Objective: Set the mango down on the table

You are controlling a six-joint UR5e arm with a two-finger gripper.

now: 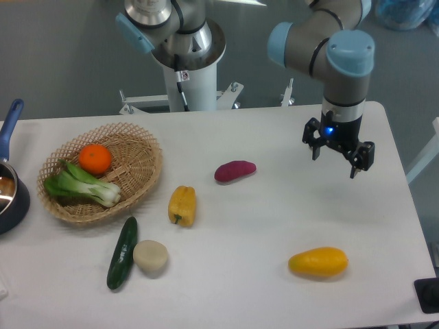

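Note:
The mango (318,262) is a smooth yellow-orange oval lying on its side on the white table (274,219), near the front right. My gripper (337,163) hangs above the table's right rear part, well behind and a little right of the mango. Its fingers are spread apart and hold nothing.
A purple sweet potato (235,171) lies mid-table. A yellow bell pepper (182,205), a cucumber (122,252) and a pale round vegetable (150,256) lie left of centre. A wicker basket (140,171) holds an orange (95,158) and bok choy (82,186). A blue pot (9,192) sits at the left edge.

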